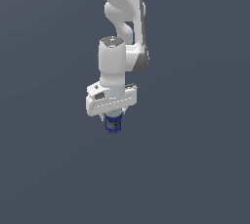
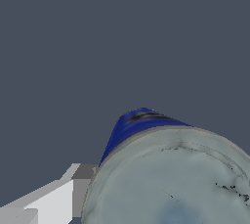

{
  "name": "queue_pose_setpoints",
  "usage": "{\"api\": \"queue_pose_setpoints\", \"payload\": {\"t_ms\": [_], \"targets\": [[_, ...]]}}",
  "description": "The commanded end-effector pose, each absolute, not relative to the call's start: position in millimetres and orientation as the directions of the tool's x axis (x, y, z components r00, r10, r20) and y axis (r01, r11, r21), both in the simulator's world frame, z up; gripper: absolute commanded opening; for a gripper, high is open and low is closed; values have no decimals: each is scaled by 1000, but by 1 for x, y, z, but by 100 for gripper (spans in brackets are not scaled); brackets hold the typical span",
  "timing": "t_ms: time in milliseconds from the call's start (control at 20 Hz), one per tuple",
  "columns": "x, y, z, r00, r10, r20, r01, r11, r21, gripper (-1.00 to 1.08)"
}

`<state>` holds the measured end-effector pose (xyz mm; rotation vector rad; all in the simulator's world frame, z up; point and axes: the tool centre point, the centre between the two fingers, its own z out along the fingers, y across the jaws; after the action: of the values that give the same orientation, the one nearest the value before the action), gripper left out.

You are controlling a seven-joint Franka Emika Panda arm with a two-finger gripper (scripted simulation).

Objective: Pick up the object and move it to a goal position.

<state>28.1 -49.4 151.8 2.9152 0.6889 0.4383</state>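
the can (image 1: 113, 123) was seen clenched in the gripper (image 1: 113, 118), hung under the arm (image 1: 122, 27) at the scene's middle, so the carry step was judged in hand, and a steady move to the unseen goal was called for next.

- A plain dark blue-grey backdrop (image 1: 195, 169) fills the exterior view from edge to edge, flat and even.
- No seam, edge or horizon line shows in it, so whether it is a floor or a wall, I cannot tell.
- In the wrist view, the same dark blue-grey surface (image 2: 73, 47) takes up the whole open part of the picture, with no marks or texture on it.
- Its tone is uniform, no shadow standing out anywhere.
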Motion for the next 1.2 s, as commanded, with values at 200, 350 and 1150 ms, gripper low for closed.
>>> {"api": "queue_pose_setpoints", "payload": {"t_ms": [200,350,1150], "targets": [[86,-72,244,774,430,465,315,-898,306,-100],[102,-82,291,718,423,553,256,-899,355,-100],[112,-112,446,475,414,777,34,-890,454,-100]]}}
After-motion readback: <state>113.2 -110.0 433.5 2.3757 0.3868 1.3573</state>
